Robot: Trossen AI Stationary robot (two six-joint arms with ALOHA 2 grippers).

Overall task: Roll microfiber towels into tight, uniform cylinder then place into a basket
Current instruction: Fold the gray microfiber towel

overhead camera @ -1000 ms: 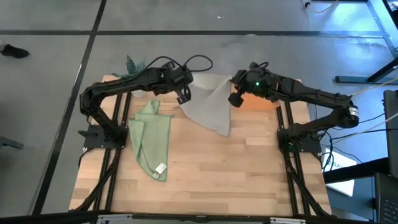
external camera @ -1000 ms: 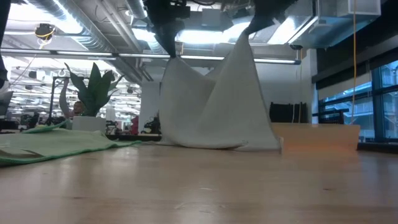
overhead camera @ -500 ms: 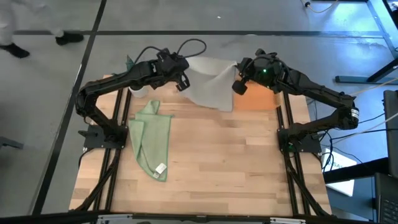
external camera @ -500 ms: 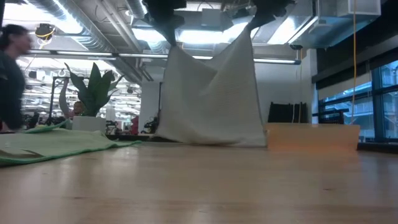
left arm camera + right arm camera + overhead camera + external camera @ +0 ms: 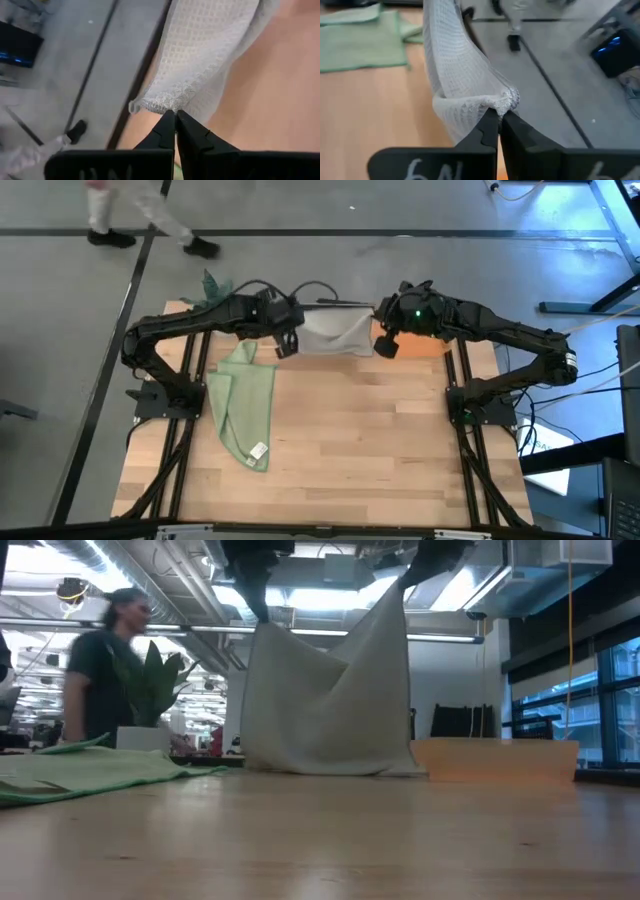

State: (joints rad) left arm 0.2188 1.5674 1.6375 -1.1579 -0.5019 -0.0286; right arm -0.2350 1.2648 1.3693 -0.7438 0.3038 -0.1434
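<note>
**Grey towel held up by two corners at the far edge**

Both arms reach in toward the middle of the surface's far edge, and between them hangs the light grey towel (image 5: 335, 335). The left gripper (image 5: 175, 117) has its fingers pinched together on one top corner of the cloth; the right gripper (image 5: 499, 117) is clamped the same way on the other corner, where the fabric bunches into a small knot. From table height the grey towel drapes down like a slack tent (its lower hem touches the wood), sagging in the middle between the two held corners.

Just beside it, toward the far right corner, sits the orange basket (image 5: 495, 760), with nothing visible inside it from table height. The light green towel (image 5: 245, 400) lies flat and partly folded on the left side of the surface, its small white tag (image 5: 258, 450) at the near end, well apart from both grippers. A potted plant (image 5: 212, 285) stands at the far left corner. Beyond the surface a person (image 5: 105, 670) is on the floor.
</note>
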